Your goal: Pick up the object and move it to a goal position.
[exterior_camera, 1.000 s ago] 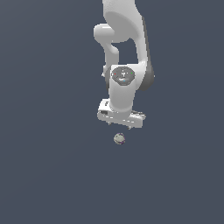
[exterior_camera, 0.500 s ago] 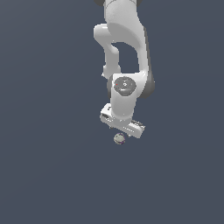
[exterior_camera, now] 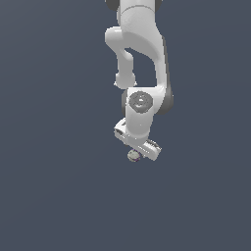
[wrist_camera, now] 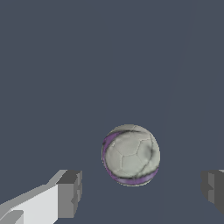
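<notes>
- A white Franka Panda arm (exterior_camera: pixel 139 73) reaches down from the top of the exterior view over a plain slate-grey surface (exterior_camera: pixel 54 186), its wrist folded so the tool (exterior_camera: pixel 135 156) points downward.
- The ball (exterior_camera: pixel 133 156), a small grey-beige sphere with a purple band and dark seams like a football's panels, sits right beneath the tool's white body in the exterior view, partly overlapped by it.
- In the wrist view the ball (wrist_camera: pixel 131 155) lies between the two fingers (wrist_camera: pixel 69 192), with bare surface showing on either side of it; neither finger touches it.
- The tool (wrist_camera: pixel 142 189) stands wide apart, far wider than the ball, and holds nothing.
- One finger shows as a grey pad on a white mount; the other is only a grey sliver at the frame's edge.
- Whether the fingertips have reached the level of the ball's middle is hard to judge from these angles; they appear still above it.
- No brand, label or readable writing shows on the arm, the tool or the ball.
</notes>
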Motion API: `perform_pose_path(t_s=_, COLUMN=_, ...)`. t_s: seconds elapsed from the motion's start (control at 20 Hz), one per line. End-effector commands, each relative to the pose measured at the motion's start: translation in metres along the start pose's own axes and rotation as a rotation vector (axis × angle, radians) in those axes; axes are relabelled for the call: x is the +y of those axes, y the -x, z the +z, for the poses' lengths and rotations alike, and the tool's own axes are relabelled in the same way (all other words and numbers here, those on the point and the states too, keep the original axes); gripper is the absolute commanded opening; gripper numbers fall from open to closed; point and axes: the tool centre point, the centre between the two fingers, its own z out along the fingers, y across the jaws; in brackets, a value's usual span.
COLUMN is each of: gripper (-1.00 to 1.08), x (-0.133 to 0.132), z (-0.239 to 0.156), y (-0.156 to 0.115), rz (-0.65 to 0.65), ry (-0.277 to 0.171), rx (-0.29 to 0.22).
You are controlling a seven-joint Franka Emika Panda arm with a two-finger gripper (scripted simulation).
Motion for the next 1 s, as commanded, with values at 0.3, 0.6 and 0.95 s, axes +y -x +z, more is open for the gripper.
perform_pose_path(t_s=0.3, gripper=1.00, x=-0.001, z=0.005, y=0.000, rz=0.012, ry=0.000, rx=0.001)
perform_pose_path(t_s=0.6, gripper=1.00, x=0.000, z=0.033, y=0.000, rz=0.016, ry=0.000, rx=0.001)
perform_pose_path(t_s=0.95, gripper=1.00, x=-0.001, z=0.052, y=0.000, rz=0.017, ry=0.000, rx=0.001)
